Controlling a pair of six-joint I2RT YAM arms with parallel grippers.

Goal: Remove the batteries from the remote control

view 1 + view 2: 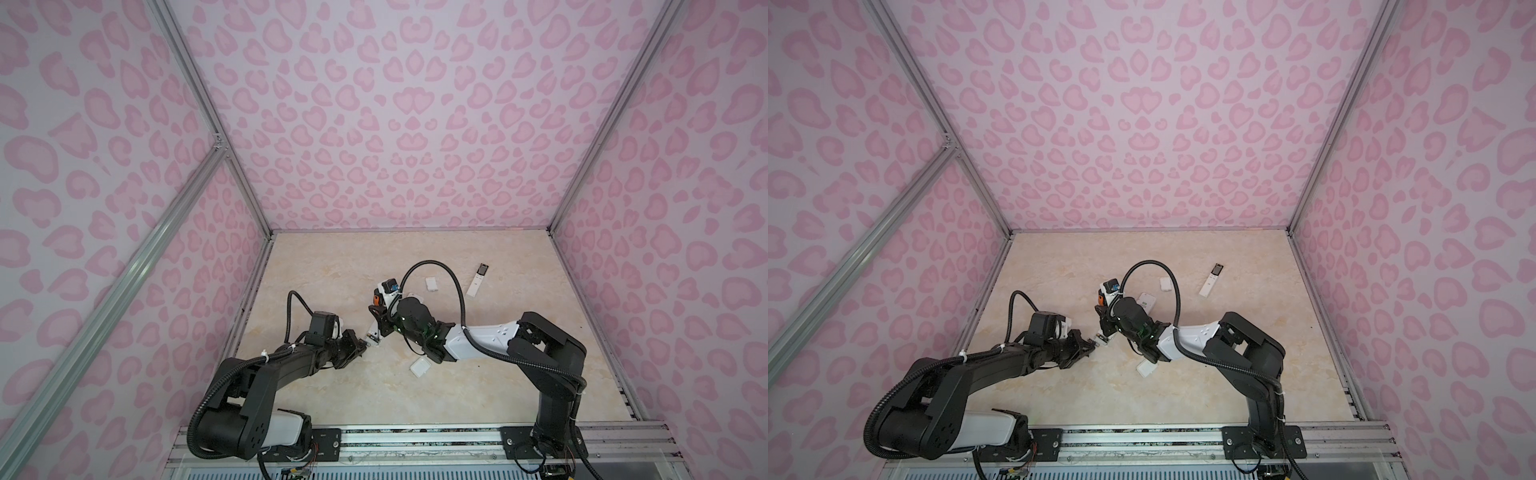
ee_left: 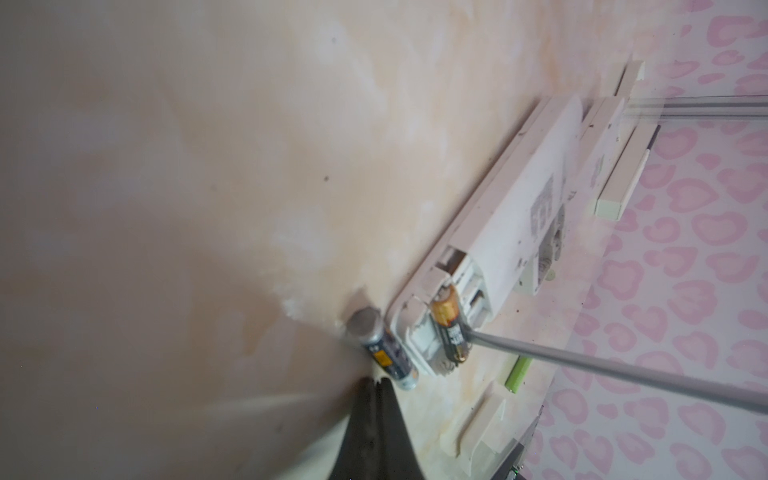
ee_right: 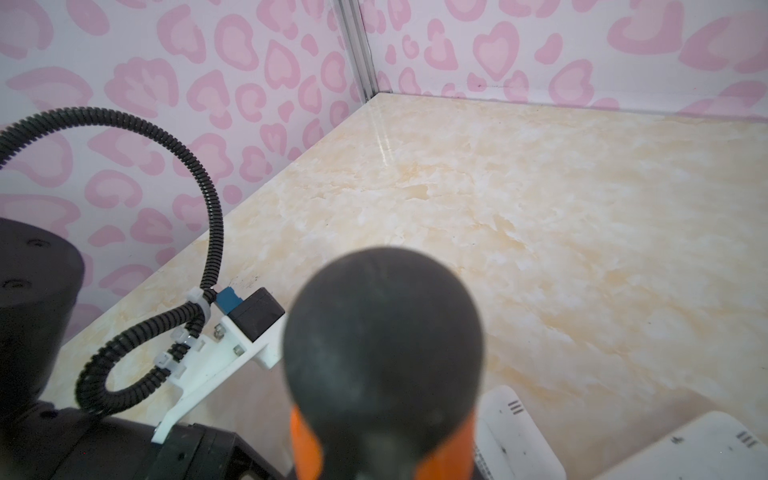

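1. The open remote (image 1: 372, 337) lies on the worktop (image 1: 324, 266), left of its middle.
2. A battery (image 2: 448, 328) sits in its compartment; the screwdriver (image 2: 623, 374) tip touches it.
3. A loose battery (image 2: 384, 351) lies just beside the remote's open end; a third battery (image 2: 517, 372) lies near the other side.
4. A cover (image 1: 419, 366) lies right of the remote, nearer the front edge.
5. A second cover (image 1: 431, 284) lies nearer the back edge, a second remote (image 1: 478, 280) to its right.
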